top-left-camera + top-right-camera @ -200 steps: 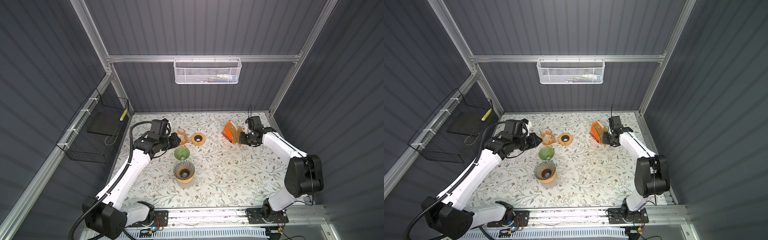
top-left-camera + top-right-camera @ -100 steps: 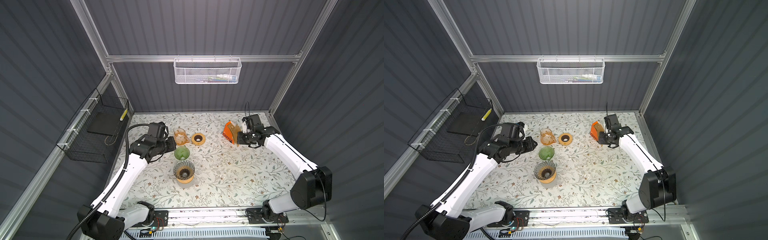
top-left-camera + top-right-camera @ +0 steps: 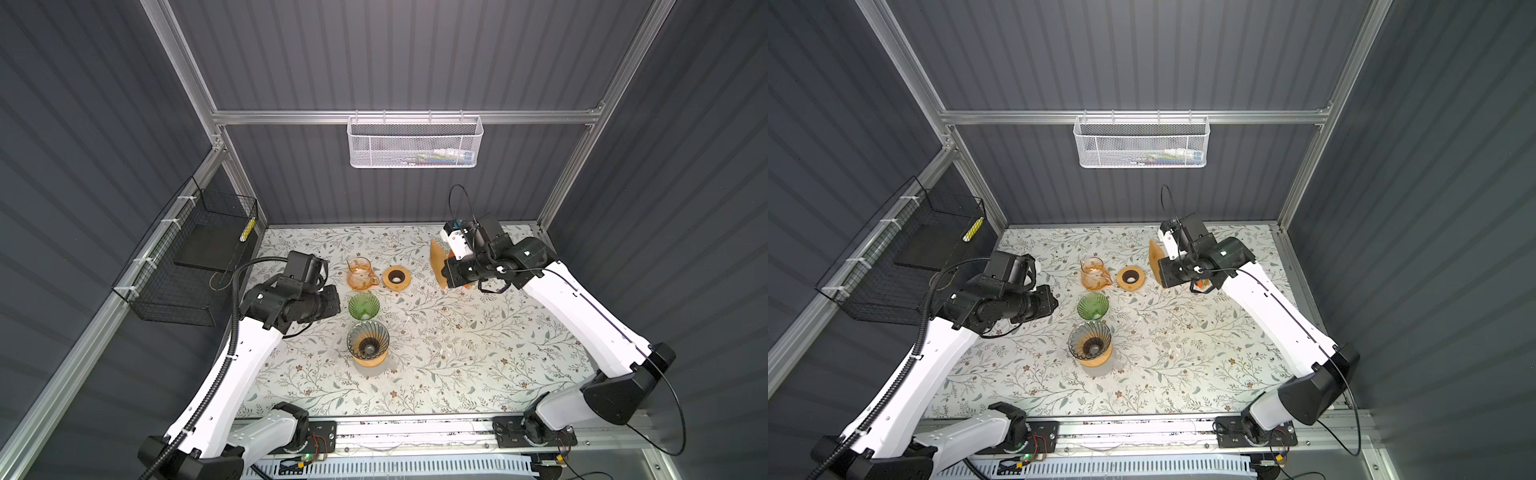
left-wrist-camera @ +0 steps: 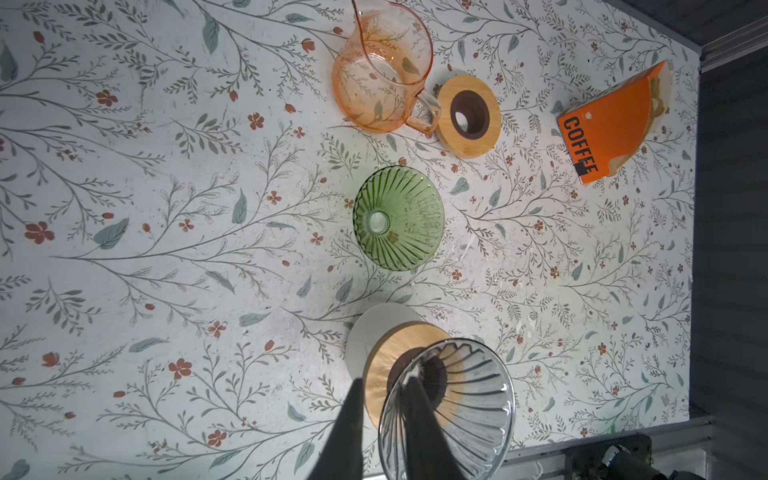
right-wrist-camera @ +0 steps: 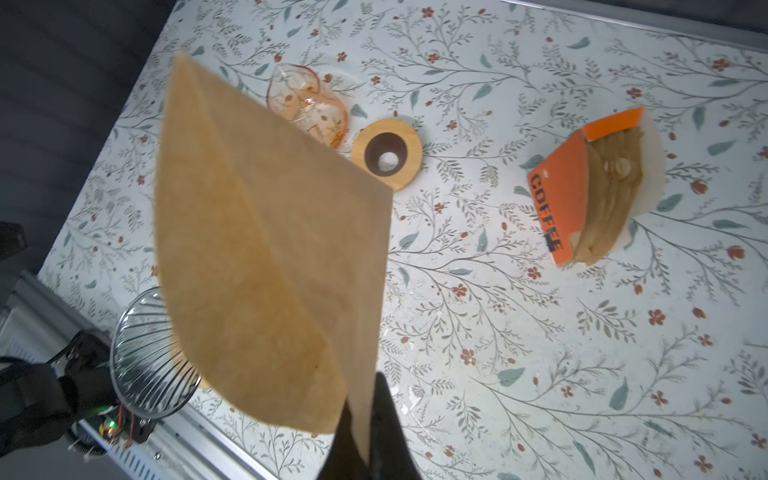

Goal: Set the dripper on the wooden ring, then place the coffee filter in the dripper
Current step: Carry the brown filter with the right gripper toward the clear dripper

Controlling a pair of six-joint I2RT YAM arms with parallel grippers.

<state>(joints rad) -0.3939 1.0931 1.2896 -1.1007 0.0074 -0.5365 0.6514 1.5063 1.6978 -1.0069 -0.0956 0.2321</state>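
Top views first. The right gripper (image 3: 451, 272) (image 3: 1168, 272) has come up off the table (image 3: 457, 353), and a coffee filter (image 3: 436, 258) (image 3: 1154, 258) has come up with it. A second ago those fingers were down at the filter box (image 3: 1200, 284); now only a sliver of orange peeps out beneath the wrist. The left gripper (image 3: 332, 300) (image 3: 1050, 305) has backed away from the amber pitcher (image 3: 360, 272) and hangs with the green dripper (image 3: 363, 306) just off its tip. Its fingers can't be made out from up here.

Over to the left wrist. The two dark fingers (image 4: 351, 424) stand a narrow slit apart, holding nothing. The clear dripper (image 4: 457, 407) on its wooden stand sits just beyond the fingertips, empty. The green dripper is farther out, and the pitcher and the wooden ring (image 4: 469, 116) are beyond that.

Right wrist now. The fingers (image 5: 390, 428) are pressed together, pinching the filter's lower edge. The brown paper fans out wide beyond the fingertips, well clear of the table. The clear dripper (image 5: 141, 353) shows off to one side of the paper, far below it. The box, with more filters stacked inside, lies well apart on the other side.
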